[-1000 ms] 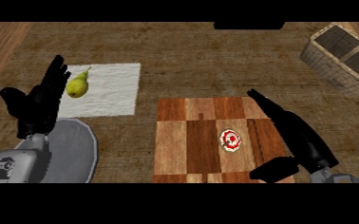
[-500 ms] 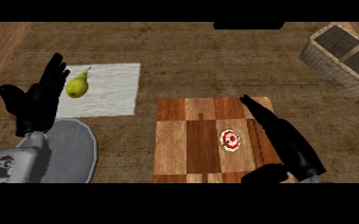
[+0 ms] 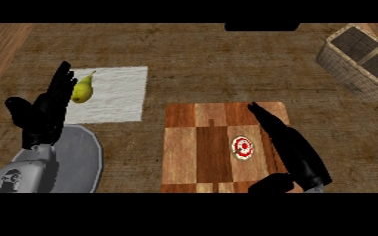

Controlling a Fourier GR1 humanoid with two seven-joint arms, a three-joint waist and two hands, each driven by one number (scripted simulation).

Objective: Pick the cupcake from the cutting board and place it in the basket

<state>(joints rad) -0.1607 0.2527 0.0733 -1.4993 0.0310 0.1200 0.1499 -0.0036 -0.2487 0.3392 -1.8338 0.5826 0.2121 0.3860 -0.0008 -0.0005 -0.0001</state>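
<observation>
A small cupcake (image 3: 243, 147) with red and white icing stands on the chequered wooden cutting board (image 3: 198, 150), right of its middle. My right hand (image 3: 289, 147) lies over the board's right side, fingers straight and pointing up the view, just right of the cupcake, with the thumb low near the board's front edge. It holds nothing. The wicker basket (image 3: 351, 60) sits at the far right edge, partly cut off. My left hand (image 3: 46, 110) rests open at the left, fingers up.
A yellow pear (image 3: 82, 90) lies on a white cloth (image 3: 111, 95) at the left, beside my left hand. A grey round plate (image 3: 74, 157) sits at the lower left. Bare wooden counter lies between the board and the basket.
My right hand has slid leftward over the board, closing in beside the cupcake. The left hand has shifted slightly, and the cupcake has stayed in place.
</observation>
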